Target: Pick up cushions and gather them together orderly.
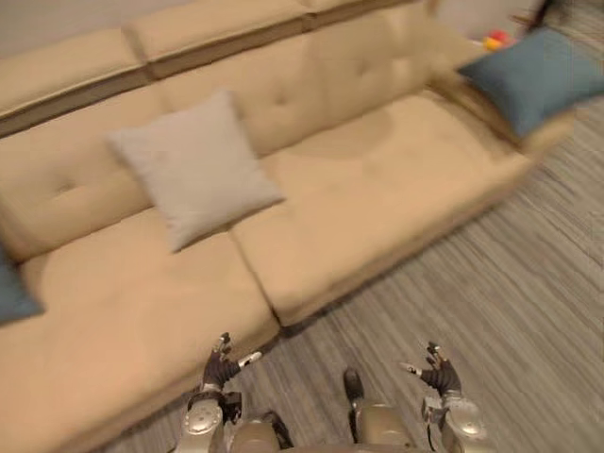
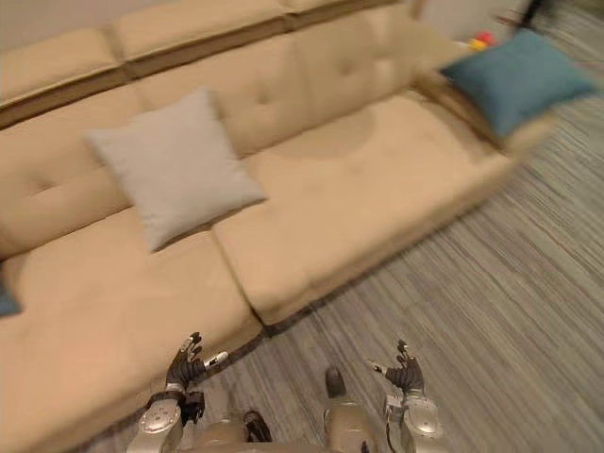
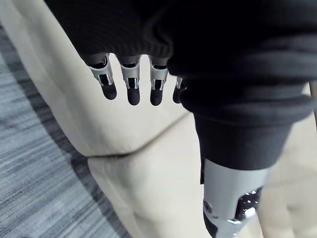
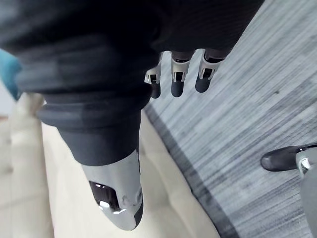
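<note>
The grey cushion [image 1: 193,170] leans upright against the backrest of the beige sofa [image 1: 377,179], well ahead of the left hand [image 1: 221,368] and slightly to its left, over the seam between two seat pads. A blue cushion [image 1: 533,80] lies tilted on the sofa's far end, far ahead of the right hand [image 1: 440,376] and off to its right. A corner of a second blue cushion [image 1: 14,288] shows on the seat, well to the left of the left hand. All three cushions are well apart from one another, and neither hand touches any of them.

The left hand hangs low by the front edge of the sofa seat, its fingers [image 3: 129,84] straight and spread apart, holding nothing. The right hand hangs over the striped grey floor [image 1: 491,311] just off the sofa's front, its fingers [image 4: 176,79] likewise straight and empty, thumb out to the side. A small red and yellow object [image 1: 494,40] sits behind the blue cushion, too blurred to identify.
</note>
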### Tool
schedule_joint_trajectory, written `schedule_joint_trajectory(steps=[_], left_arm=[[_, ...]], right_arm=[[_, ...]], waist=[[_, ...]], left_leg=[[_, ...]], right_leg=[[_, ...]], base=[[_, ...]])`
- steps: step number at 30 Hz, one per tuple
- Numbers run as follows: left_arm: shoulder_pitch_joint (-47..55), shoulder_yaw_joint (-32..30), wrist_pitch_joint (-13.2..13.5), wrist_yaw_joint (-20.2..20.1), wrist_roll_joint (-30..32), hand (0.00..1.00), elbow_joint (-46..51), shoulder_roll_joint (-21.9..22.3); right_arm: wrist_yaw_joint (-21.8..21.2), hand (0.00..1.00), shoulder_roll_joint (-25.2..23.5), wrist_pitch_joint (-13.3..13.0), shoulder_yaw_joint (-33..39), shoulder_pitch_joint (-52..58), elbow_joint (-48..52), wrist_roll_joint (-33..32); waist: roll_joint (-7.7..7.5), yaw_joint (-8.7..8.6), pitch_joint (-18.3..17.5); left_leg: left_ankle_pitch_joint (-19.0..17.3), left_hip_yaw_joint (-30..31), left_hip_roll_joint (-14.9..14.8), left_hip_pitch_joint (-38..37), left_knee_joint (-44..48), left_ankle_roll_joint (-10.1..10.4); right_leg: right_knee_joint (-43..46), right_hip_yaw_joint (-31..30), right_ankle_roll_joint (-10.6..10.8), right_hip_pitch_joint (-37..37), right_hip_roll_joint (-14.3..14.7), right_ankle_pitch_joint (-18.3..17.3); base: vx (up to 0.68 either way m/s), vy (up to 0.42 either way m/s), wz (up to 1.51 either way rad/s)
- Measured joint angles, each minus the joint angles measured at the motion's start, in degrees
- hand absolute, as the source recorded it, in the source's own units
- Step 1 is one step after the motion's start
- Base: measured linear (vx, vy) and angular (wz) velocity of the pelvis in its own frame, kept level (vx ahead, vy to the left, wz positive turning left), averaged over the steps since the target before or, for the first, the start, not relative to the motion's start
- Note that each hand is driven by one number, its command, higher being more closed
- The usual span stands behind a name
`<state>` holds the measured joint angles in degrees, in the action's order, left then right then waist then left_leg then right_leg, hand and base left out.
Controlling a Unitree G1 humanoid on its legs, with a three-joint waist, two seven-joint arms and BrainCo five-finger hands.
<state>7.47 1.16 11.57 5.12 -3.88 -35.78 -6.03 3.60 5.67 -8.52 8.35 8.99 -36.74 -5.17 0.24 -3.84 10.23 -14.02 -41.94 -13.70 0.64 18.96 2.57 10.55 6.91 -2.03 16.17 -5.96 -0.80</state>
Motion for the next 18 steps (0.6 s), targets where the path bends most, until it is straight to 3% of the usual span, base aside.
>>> schedule_joint_trajectory(steps=[2, 4, 5, 6, 7, 8, 9, 10, 11, 12, 13, 14, 16, 18], left_arm=[[-0.16, 1.12, -0.07, -0.05, -0.02, 0.0, 1.71, -0.57], [-0.25, 1.08, -0.02, -0.09, -0.02, 0.0, 2.89, -1.04], [-1.02, 1.06, -0.03, -0.12, -0.02, 0.0, 3.03, -1.47], [-1.67, 1.07, -0.11, -0.14, -0.02, 0.0, 3.0, -1.58], [-2.46, 1.19, -0.15, -0.22, -0.02, 0.0, 2.85, -1.47], [-3.4, 1.19, -0.14, -0.24, -0.02, 0.0, 2.69, -1.24], [-4.6, 1.15, -0.09, -0.3, -0.02, 0.0, 2.71, -0.6], [-5.02, 1.09, -0.01, -0.51, -0.02, 0.0, 2.73, -0.1], [-4.82, 1.02, 0.04, -0.71, -0.04, 0.0, 2.71, 0.01], [-3.87, 1.05, 0.05, -1.05, -0.22, 0.0, 2.61, 0.22], [-3.49, 1.05, 0.05, -1.18, -0.28, 0.0, 2.52, 0.46], [-3.39, 1.04, 0.05, -1.08, -0.87, 0.0, 1.85, 0.86], [-1.68, 0.97, 0.22, -0.68, -2.26, 0.0, 1.58, 1.07], [0.0, 0.96, 0.16, 0.16, -2.42, 0.0, 1.7, 1.14]], right_arm=[[0.02, 0.0, 0.21, -0.01, -0.17, -0.09, -0.26, 0.0], [0.03, 0.0, 0.56, 0.0, -0.22, -0.91, -1.16, 0.01], [0.03, 0.0, 0.76, -0.01, -0.11, -0.88, -1.3, 0.06], [0.03, 0.0, 1.26, 0.0, -0.11, -1.2, -1.29, 0.07], [0.06, 0.0, 2.21, 0.0, -0.09, -1.33, -1.29, 0.07], [0.08, 0.0, 2.84, 0.02, -0.09, -1.27, -1.29, 0.08], [0.04, 0.0, 3.69, 0.09, -0.24, -0.99, -1.3, 0.08], [0.02, 0.0, 4.2, 0.1, -0.49, -1.52, -1.31, 0.08], [0.04, 0.0, 4.19, 0.12, -0.87, -2.14, -1.35, 0.09], [0.23, 0.0, 4.25, 0.1, -2.69, -3.47, -1.38, 0.14], [0.31, 0.0, 4.27, 0.1, -3.53, -4.45, -1.56, 0.19], [0.79, 0.0, 4.52, 0.13, -4.92, -5.95, -2.7, 0.27], [1.56, 0.0, 4.27, 0.11, -5.4, -6.26, -3.15, 0.4], [1.98, 0.0, 4.16, 0.1, -6.15, -6.35, -2.42, 0.57]], waist=[[0.5, -1.47, -0.34], [0.75, -1.58, -0.7], [0.53, -1.63, -0.88], [0.97, -1.73, -0.83], [2.08, -1.84, -0.79], [2.82, -2.1, -0.88], [3.76, -2.15, -1.07], [4.39, -1.85, -1.08], [4.43, -1.46, -1.08], [4.52, -1.23, -0.88], [4.65, -1.0, -0.78], [4.38, 0.21, -0.23], [3.41, 2.83, 0.77], [4.06, 3.42, 1.48]], left_leg=[[-1.04, -9.01, -2.06, -3.72, 1.19, 1.34], [-0.7, -12.83, -2.35, -6.1, 0.87, 1.88], [-0.64, -14.77, -2.15, -7.88, 0.66, 2.26], [-0.91, -15.33, -2.3, -9.42, 0.72, 3.25], [-1.02, -15.52, -2.83, -10.57, 0.85, 3.59], [-0.94, -15.51, -3.45, -11.36, 1.83, 3.7], [-0.55, -14.93, -6.04, -12.08, 6.8, 4.16], [1.23, -12.75, -9.66, -11.72, 14.99, 2.44], [3.79, -9.92, -11.37, -10.64, 20.53, -1.48], [5.19, 0.2, -12.01, -5.96, 29.56, -3.3], [2.56, 6.77, -10.19, -2.18, 33.23, -0.88], [-1.08, 16.74, -5.61, 3.74, 37.04, 0.96], [-3.71, 25.3, -0.17, 10.65, 34.45, -0.19], [-3.53, 31.69, 3.65, 17.23, 27.02, 0.07]], right_leg=[[4.0, 20.22, -4.47, 0.46, -5.85, -2.61], [6.51, 29.66, -5.41, 0.11, -8.66, -2.73], [8.15, 34.03, -6.17, 0.04, -10.2, 0.06], [9.19, 33.3, -3.47, 0.85, -9.15, 0.15], [10.43, 30.08, -2.3, 1.85, -7.44, -1.1], [11.23, 28.57, -2.24, 2.27, -6.25, -2.1], [12.47, 25.75, -2.09, 2.67, -4.3, -3.79], [13.23, 22.73, -2.19, 2.64, -1.94, -5.21], [13.13, 20.5, -2.74, 2.51, -0.63, -6.16], [11.97, 16.17, -3.19, 1.58, 1.07, -6.67], [11.3, 14.03, -3.31, 1.15, 1.89, -6.74], [10.16, 10.23, -3.31, -0.42, 2.79, -6.74], [8.03, 5.44, -2.41, -4.62, 3.28, -7.28], [6.1, 3.14, -0.51, -8.07, 3.07, -8.41]], base=[[0.11, -0.009, -2.12], [0.18, -0.141, -1.91], [0.2, -0.203, -2.04], [0.2, -0.21, -2.07], [0.19, -0.149, -1.59], [0.28, -0.171, -1.47], [0.34, -0.154, -1.51], [0.34, -0.149, -1.63], [0.38, -0.11, -1.84], [0.29, -0.045, -1.61], [0.34, 0.009, -1.85], [0.27, 0.089, -1.67], [0.32, 0.133, -1.47], [0.38, 0.241, -0.86]])
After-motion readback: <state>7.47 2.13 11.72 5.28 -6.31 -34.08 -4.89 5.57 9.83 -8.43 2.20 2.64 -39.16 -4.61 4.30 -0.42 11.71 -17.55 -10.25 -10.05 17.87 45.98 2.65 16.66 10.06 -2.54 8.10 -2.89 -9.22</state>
